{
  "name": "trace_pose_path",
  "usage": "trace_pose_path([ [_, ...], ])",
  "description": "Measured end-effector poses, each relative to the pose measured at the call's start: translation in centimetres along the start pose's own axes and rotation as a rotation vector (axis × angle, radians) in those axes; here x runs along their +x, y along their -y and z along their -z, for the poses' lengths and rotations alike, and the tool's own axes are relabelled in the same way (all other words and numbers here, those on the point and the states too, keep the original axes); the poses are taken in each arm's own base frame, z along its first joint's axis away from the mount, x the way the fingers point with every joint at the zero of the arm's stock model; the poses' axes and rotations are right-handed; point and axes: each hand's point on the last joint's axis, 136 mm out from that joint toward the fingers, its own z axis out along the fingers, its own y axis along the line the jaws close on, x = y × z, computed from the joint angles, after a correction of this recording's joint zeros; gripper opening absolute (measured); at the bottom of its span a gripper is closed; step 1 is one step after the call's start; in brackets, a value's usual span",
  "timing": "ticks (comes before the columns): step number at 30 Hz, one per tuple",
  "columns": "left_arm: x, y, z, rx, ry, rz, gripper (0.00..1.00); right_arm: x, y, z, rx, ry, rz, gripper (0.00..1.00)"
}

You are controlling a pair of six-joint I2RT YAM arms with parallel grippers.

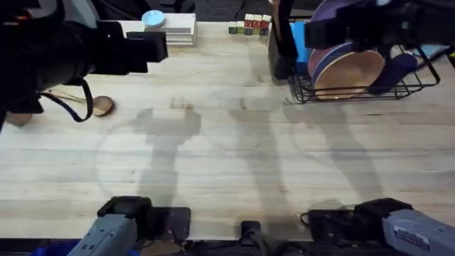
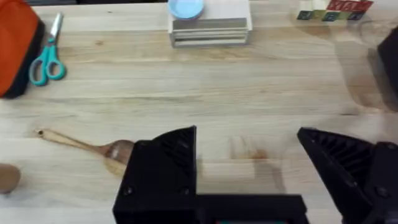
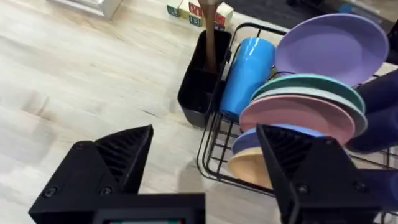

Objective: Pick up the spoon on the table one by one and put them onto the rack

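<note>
One wooden spoon [image 1: 103,105] [image 2: 93,147] lies on the table [image 1: 234,163] at the far left, its handle pointing left. The bowl of a second spoon [image 1: 18,119] [image 2: 7,177] shows just left of it. My left gripper [image 2: 249,165] hangs open above the table beside the first spoon's bowl, holding nothing. My right gripper [image 3: 202,168] is open and empty over the black wire rack [image 1: 355,92] [image 3: 211,146]. A brown wooden handle [image 3: 209,31] stands in the rack's black utensil holder [image 3: 198,84].
The rack holds purple [image 3: 329,46], teal, pink and tan plates and a blue cup [image 3: 249,71]. Teal-handled scissors [image 2: 46,59] and an orange object [image 2: 15,50] lie far left. A white stacked stand [image 1: 174,28] [image 2: 208,28] and small blocks [image 1: 249,27] sit at the back edge.
</note>
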Motion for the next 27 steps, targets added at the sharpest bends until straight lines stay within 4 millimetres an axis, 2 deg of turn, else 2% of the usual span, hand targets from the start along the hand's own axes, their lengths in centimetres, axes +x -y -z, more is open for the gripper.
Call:
trace_pose_path([
  [5, 0.1, -0.9, 0.0, -0.052, -0.006, -0.003, 0.993, -0.7, 0.1, 2.8, 0.023, 0.054, 0.005, 0.996],
  [11, 0.5, -2.1, 0.1, -0.102, -0.022, -0.021, 0.991, -1.3, 0.8, 4.2, 0.073, 0.089, 0.007, 0.996],
  [12, 1.2, -3.7, 0.2, -0.142, -0.052, -0.038, 0.990, -1.2, 1.0, 4.2, 0.082, 0.086, 0.007, 0.996],
  [14, 1.6, -4.9, 0.4, -0.169, -0.067, -0.040, 0.991, -1.2, 1.0, 4.2, 0.086, 0.087, 0.006, 0.996],
  [15, 1.9, -7.0, 0.7, -0.207, -0.080, -0.042, 0.992, -1.2, 1.1, 4.2, 0.088, 0.086, 0.006, 0.996],
  [22, 1.9, -12.8, 1.7, -0.343, -0.071, -0.048, 0.991, -1.2, 1.1, 4.2, 0.089, 0.086, 0.006, 0.996],
  [27, 2.6, -16.7, 0.7, -0.416, -0.114, -0.009, 0.993, -1.2, 1.1, 4.2, 0.089, 0.086, 0.006, 0.996],
])
